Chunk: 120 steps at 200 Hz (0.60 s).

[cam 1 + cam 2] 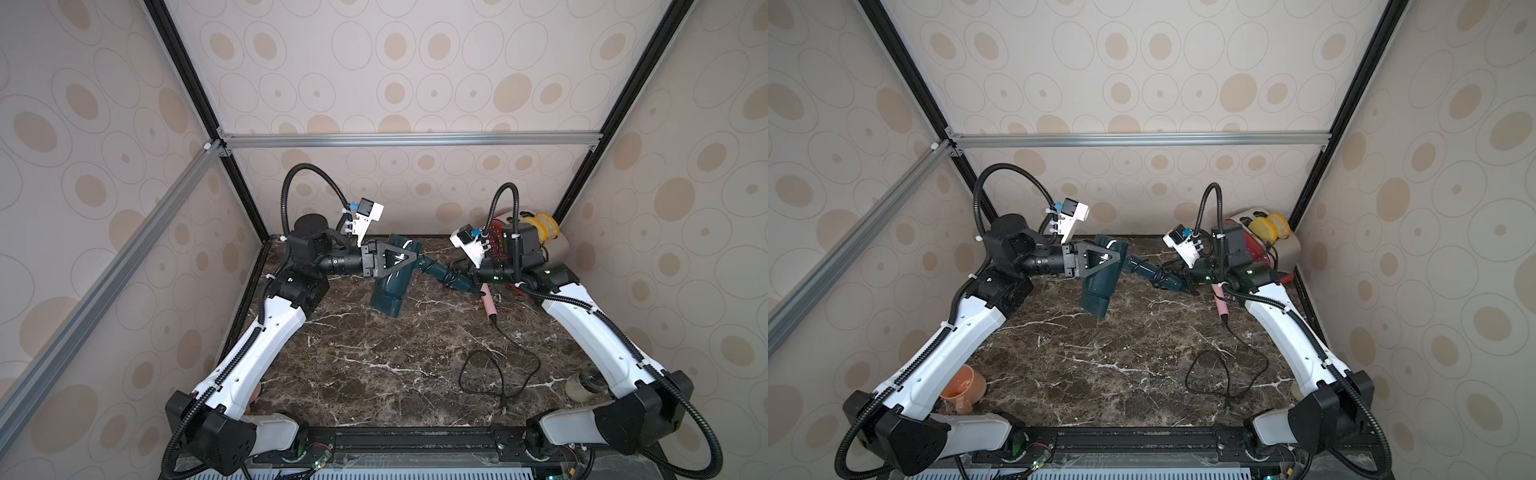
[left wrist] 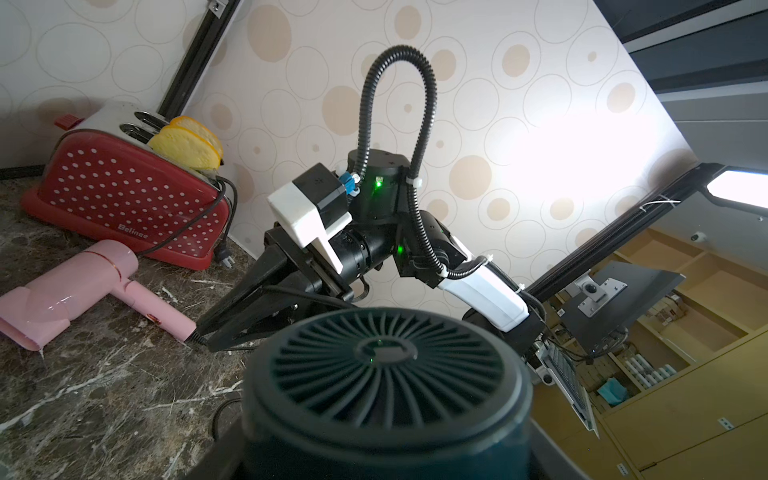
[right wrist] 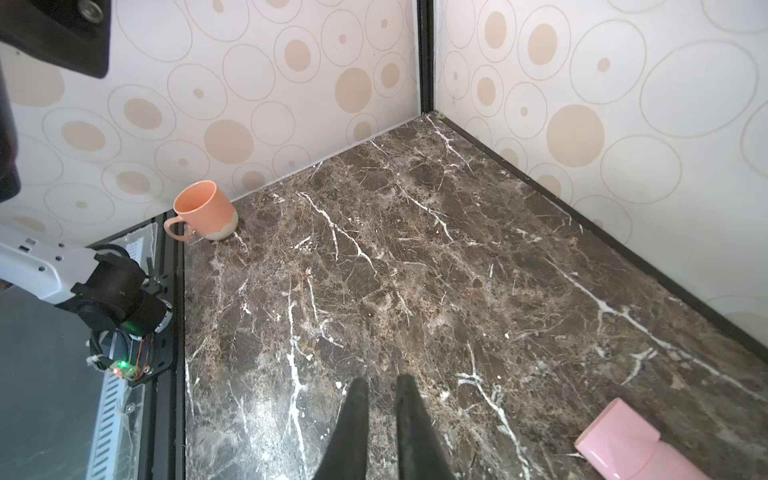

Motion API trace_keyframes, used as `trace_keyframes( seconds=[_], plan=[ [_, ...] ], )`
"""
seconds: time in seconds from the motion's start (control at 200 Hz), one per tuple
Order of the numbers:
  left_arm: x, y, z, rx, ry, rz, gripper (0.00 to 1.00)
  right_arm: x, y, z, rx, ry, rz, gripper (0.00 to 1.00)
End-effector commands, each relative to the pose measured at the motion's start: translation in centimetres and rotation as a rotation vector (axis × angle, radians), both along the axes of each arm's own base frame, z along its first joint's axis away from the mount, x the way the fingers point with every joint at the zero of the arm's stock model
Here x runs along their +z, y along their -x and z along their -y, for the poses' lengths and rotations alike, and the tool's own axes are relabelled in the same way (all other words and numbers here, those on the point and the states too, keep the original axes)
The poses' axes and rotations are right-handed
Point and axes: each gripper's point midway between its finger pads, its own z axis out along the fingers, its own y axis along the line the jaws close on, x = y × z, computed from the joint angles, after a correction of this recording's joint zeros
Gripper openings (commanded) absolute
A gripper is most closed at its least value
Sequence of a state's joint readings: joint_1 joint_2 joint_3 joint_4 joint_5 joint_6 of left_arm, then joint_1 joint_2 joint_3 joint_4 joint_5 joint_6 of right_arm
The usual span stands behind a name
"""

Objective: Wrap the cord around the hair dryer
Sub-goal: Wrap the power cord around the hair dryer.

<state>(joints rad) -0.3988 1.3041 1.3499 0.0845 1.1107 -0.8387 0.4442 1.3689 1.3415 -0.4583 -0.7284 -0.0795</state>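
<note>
Teal dryer (image 2: 386, 374) held above counter (image 1: 374, 353) at back, left fingers (image 1: 411, 254) clamped on barrel. Cord (image 1: 451, 277) coiled round handle. Right fingers (image 3: 409, 415) nearly closed beside it, hold on cord unclear. Wrapping looks nearly done; next, tuck loose end.

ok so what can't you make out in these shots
- Right gripper: its wrist camera covers the tips in both top views, so a pinch on the cord is unclear.
- Left gripper: the dark hair dryer covers the bottom middle of the left wrist view, hiding the fingers.
- Pink hair dryer: head behind the right arm in both top views.
- Mug: half behind the left arm in a top view.
</note>
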Motion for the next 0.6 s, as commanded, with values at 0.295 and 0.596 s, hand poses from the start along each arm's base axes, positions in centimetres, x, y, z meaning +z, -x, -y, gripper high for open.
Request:
trace_keyframes(
  seconds=[0.295, 0.596],
  plan=[
    [8.7, -3.4, -2.4, 0.216, 0.25, 0.288, 0.0, -0.5, 1.3, -0.8, 0.009, -0.071, -0.092, 0.06],
    [2.9, -0.6, -1.4, 0.096, -0.025, 0.244, 0.0, 1.0, -1.0, 2.7, -0.166, 0.119, -0.036, 0.36]
  ],
)
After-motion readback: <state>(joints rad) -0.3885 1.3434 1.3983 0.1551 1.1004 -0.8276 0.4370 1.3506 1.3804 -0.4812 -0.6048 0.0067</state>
